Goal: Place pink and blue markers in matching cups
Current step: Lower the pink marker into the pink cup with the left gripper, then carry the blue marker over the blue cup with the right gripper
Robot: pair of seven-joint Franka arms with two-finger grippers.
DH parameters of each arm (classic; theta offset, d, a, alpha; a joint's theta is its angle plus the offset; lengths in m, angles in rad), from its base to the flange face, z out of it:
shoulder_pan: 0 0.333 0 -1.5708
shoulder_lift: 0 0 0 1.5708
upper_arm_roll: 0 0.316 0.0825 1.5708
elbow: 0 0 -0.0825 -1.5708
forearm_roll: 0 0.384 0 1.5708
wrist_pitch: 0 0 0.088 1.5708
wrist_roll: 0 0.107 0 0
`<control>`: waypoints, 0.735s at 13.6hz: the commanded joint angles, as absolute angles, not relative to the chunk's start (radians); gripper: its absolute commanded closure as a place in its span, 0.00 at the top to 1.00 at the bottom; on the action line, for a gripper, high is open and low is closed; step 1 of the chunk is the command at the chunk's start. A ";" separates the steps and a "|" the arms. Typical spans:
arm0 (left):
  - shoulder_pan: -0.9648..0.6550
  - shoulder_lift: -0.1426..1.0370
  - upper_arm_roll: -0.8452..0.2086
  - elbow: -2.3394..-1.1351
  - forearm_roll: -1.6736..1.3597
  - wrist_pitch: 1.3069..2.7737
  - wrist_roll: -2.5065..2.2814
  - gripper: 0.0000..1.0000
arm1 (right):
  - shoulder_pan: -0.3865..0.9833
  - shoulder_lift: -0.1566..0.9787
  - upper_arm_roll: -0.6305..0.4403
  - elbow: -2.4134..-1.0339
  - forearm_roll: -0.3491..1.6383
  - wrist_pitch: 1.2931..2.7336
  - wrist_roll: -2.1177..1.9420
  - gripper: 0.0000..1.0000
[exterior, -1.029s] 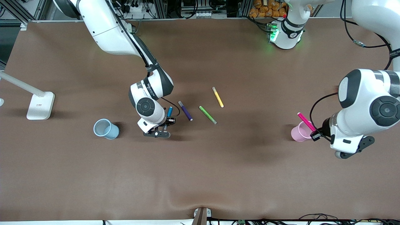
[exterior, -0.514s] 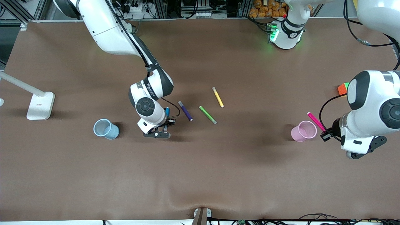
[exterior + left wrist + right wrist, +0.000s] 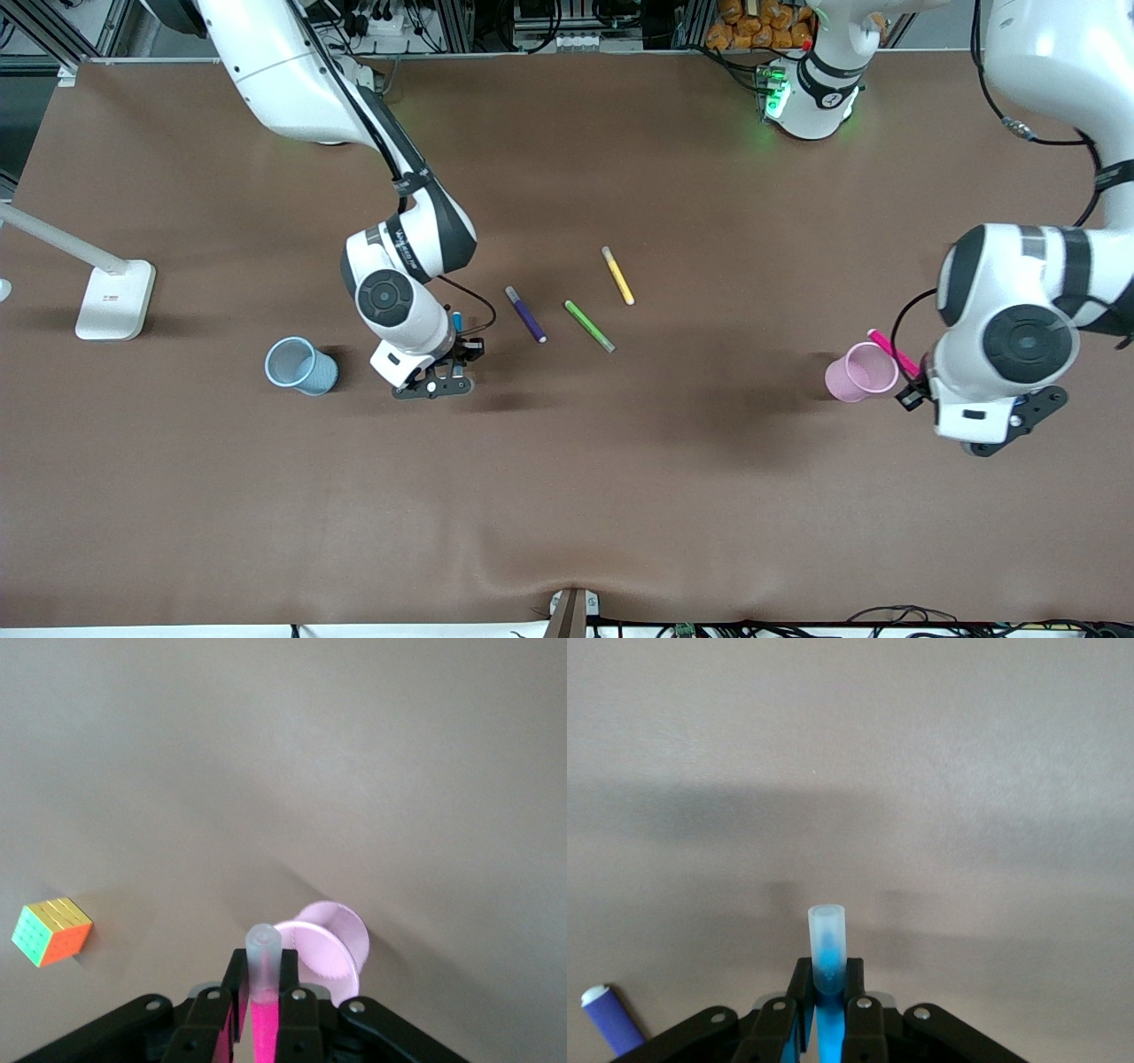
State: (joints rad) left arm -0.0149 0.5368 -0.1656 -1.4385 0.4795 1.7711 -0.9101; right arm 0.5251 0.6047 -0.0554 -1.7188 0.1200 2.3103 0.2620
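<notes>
Pink marker (image 3: 263, 1010) clamped in left pincer (image 3: 262, 1014) — up in the air just beside pink cup (image 3: 858, 372), not in it. Blue marker (image 3: 827, 979) clenched in right pincer (image 3: 827, 1014) over bare counter (image 3: 567, 496), between blue cup (image 3: 301, 365) and purple marker (image 3: 526, 315). Colored cube (image 3: 50, 931) sits near pink cup.

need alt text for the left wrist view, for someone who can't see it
The left gripper is shut on the pink marker, whose translucent greyish end points up at the camera, above and beside the upright pink cup on the brown table. A multicoloured puzzle cube sits apart on the table.
</notes>
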 commanded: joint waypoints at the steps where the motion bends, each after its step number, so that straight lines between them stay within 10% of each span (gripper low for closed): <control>1: -0.021 0.561 -0.169 -1.430 0.627 1.755 -0.983 0.00 | 0.503 0.549 -0.048 -1.735 0.114 2.301 0.139 0.00; 10: -0.083 0.676 -0.164 -1.422 0.782 1.756 -1.213 0.00 | 0.301 0.453 -0.043 -1.733 0.123 2.296 -0.602 0.00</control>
